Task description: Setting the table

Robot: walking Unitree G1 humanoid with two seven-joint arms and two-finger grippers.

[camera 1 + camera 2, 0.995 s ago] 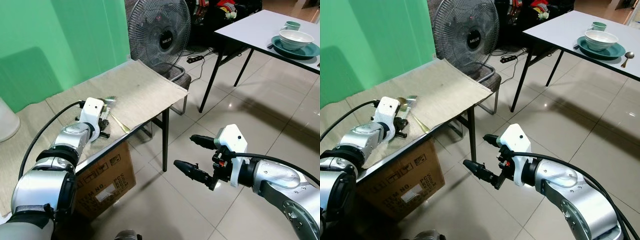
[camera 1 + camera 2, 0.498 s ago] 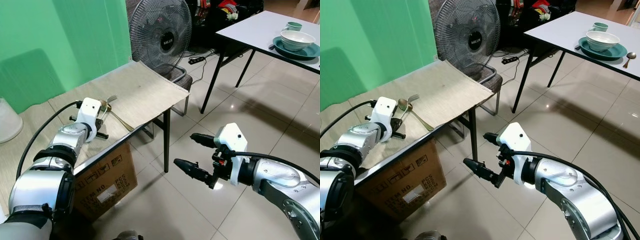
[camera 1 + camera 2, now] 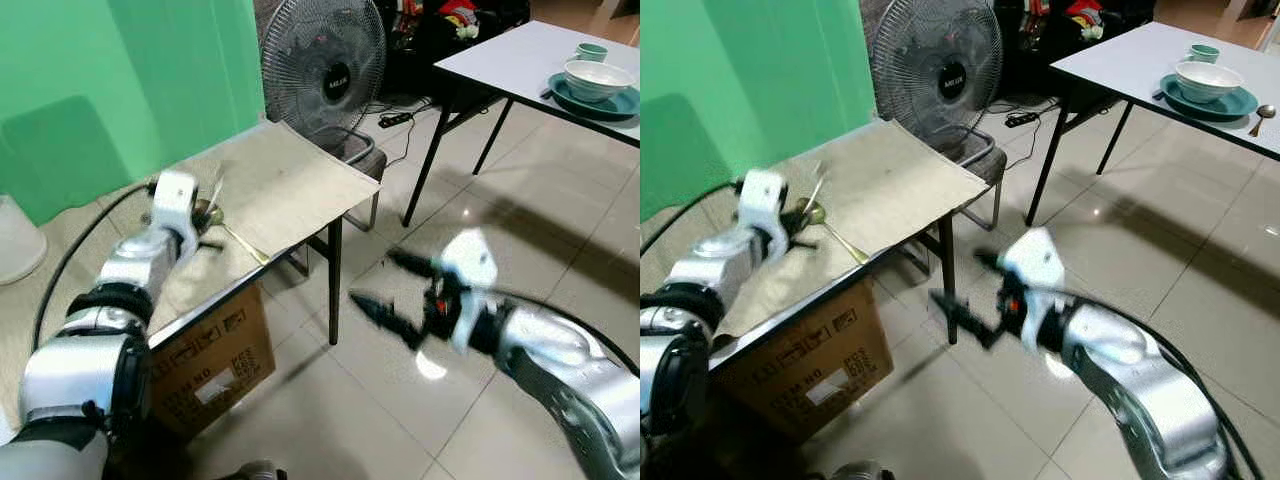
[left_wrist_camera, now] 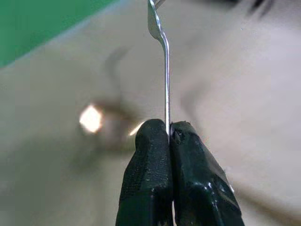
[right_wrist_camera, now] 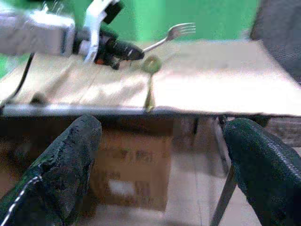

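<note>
Gripping a fork (image 4: 165,80) by its handle, left gripper (image 4: 169,136) clenched; tines apparently cut off, blurred.

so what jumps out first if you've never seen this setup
The left gripper, fingers shut on a fork, lifts it off the cloth-covered table, with a gold spoon lying below. The right gripper hangs open above the tiled floor, and a big fan stands behind the table.
</note>
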